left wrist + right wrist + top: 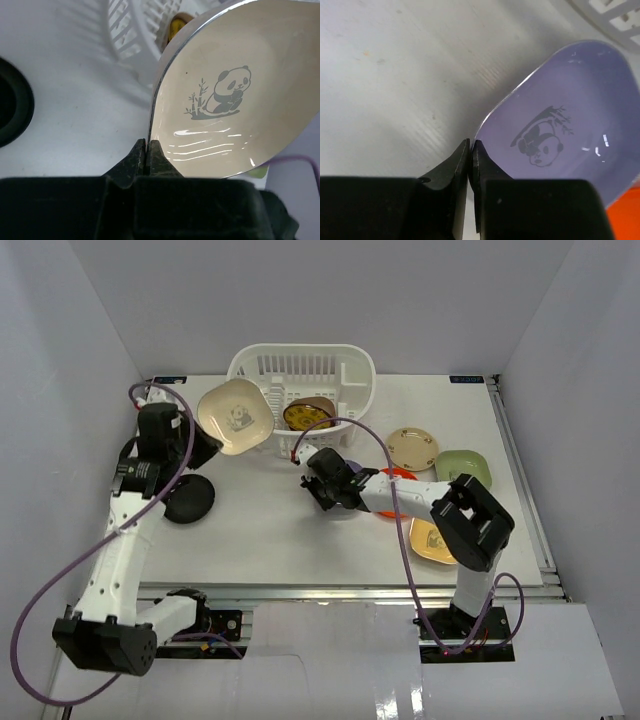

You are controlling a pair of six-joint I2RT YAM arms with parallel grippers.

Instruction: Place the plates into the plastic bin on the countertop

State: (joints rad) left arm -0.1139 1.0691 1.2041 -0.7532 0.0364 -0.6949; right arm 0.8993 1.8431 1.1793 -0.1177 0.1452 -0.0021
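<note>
My left gripper (212,443) is shut on the rim of a cream rounded-square plate (236,417) with a panda print and holds it tilted in the air by the near left corner of the white plastic bin (300,370). In the left wrist view the fingers (148,150) pinch the cream plate (235,90). A brown and amber plate (308,414) lies in the bin. My right gripper (336,477) is shut on the rim of a purple plate (560,125), low over the countertop (270,530), with an orange plate (625,215) under it.
A black plate (188,498) lies on the countertop by the left arm. A beige round plate (412,448), a pale green plate (462,468) and a yellow plate (432,540) lie at the right, near the right arm. A metal rail (520,480) runs along the right edge.
</note>
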